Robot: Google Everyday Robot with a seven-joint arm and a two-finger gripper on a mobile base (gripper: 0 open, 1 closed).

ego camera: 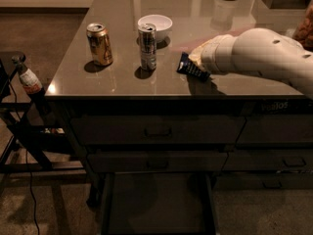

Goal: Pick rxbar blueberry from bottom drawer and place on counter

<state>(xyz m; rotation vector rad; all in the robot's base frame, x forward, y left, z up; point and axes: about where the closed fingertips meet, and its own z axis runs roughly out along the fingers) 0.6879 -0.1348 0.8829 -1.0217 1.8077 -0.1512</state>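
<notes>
Bar [192, 67] on counter [122, 82] at gripper's tip, drawer open below

Snack bar and gripper [201, 58] meet near the front edge of the counter, right of centre, where the white arm [264, 53] reaches in from the right. The dark wrapper lies at a slant with its near end on the glossy top, casting a small shadow towards the edge. The pale gripper sits directly against the bar's right end, its working end hidden behind the wrist, so it cannot be told whether it has hold of the bar or has let it go.

The spot looks chosen for room: the bar sits well apart from the silver can [147, 47], the gold can [99, 44] and the white bowl [154, 23], all to its left, so nothing is in danger of being knocked. The low, nearly level arm suggests a setting-down rather than a lift.

Below, the bottom drawer [156, 204] stands pulled out, its flat dark floor showing nothing inside, which fits a bar already taken from it. The two upper drawers [156, 129] are closed. A bottle [29, 80] stands on a dark frame off the counter's left side.

Judged from this, the task is at its last step: only a clean pull-away would be wanted, without dragging the wrapper off the edge.
</notes>
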